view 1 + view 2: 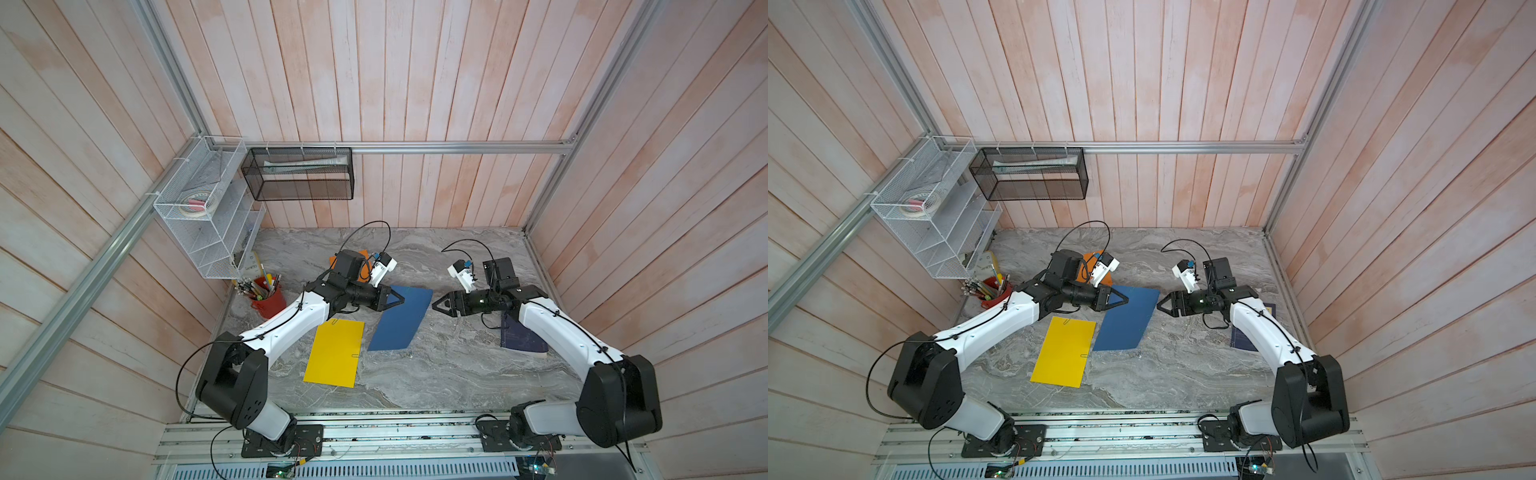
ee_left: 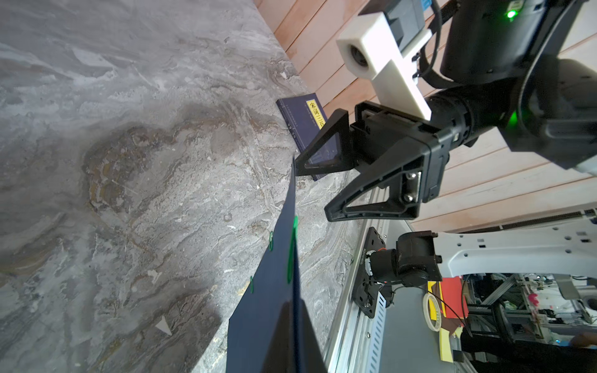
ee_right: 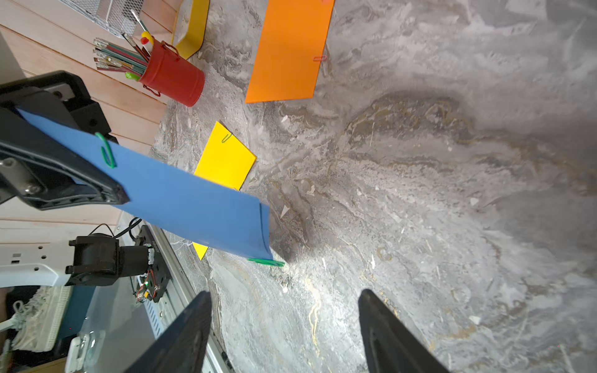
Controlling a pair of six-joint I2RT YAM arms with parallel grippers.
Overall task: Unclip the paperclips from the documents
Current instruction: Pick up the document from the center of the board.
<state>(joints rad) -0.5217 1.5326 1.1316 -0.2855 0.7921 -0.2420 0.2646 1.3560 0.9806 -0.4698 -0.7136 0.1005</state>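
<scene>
1. Both top views, containers: I count three. A red cup (image 1: 271, 305) at the bench's far left corner holds a bundle of pens (image 1: 255, 286). A white wire rack (image 1: 208, 232) holds one tape roll (image 1: 195, 206). A black mesh basket (image 1: 299, 187) holds one pale roll.
2. Same views, documents: three. The blue sheet (image 1: 399, 328) is mid-bench, one corner clamped in the left gripper (image 1: 400, 298). The yellow sheet (image 1: 334, 357) lies beside it. The orange sheet (image 1: 365, 273) shows behind the left arm.
3. Left wrist view: the right gripper (image 2: 312, 189) has its jaws apart and empty, near the blue sheet's tip. One navy book (image 2: 302, 119) lies behind.
4. Right wrist view, paperclips: two green paperclips (image 3: 108, 153) on blue, one on yellow, two pink paperclips (image 3: 319, 58) on orange.
</scene>
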